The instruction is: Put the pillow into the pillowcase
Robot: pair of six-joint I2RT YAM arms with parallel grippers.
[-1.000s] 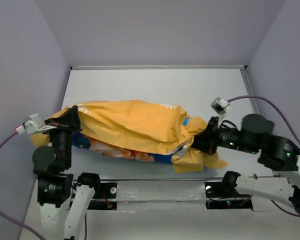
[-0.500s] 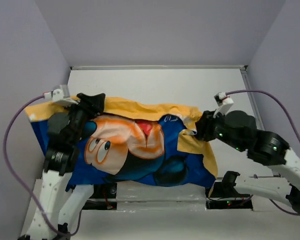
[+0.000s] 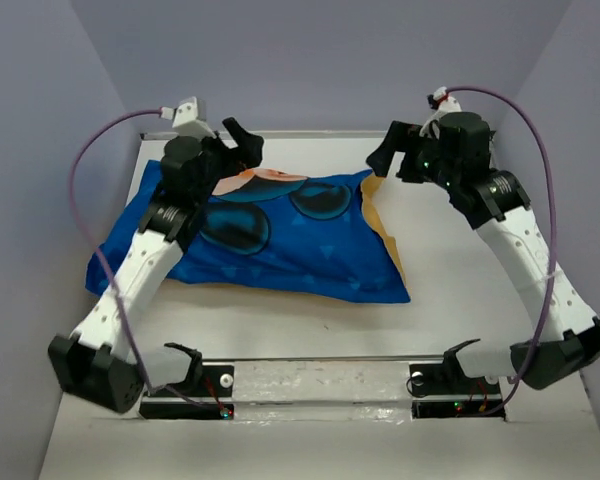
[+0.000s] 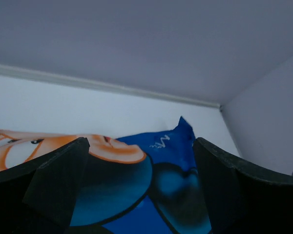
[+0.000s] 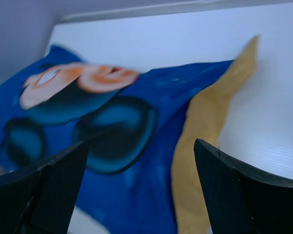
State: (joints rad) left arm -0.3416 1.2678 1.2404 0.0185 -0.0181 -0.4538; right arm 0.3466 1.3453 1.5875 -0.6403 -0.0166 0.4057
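from above: the pillowcase (image 3: 280,240) lies flat on the white surface (image 3: 460,300), blue side up and puffed out. its long side runs left to right, and a yellow flap (image 3: 385,235) peeks out along its right end. the pillow can't be seen from here, so whether it sits inside i can't tell. the left end effector (image 3: 242,140) hangs over the far left edge of the pillowcase with its jaws spread wide, released. the right end effector (image 3: 383,145) hangs just past the far right corner, jaws also wide apart, released.

left wrist view: two dark fingers (image 4: 53,180) frame the shot, far apart. between and below them is the blue pillowcase (image 4: 171,146), with the cartoon face (image 4: 49,146) in orange and white on the left. one blue corner points up towards the back wall (image 4: 136,39).

right wrist view: the fingers (image 5: 234,190) are again set wide, clear of the fabric. the blue pillowcase (image 5: 112,122) fills the left and middle, cartoon face towards the far left. the yellow flap (image 5: 205,122) runs down its right edge onto the bare surface (image 5: 268,97).
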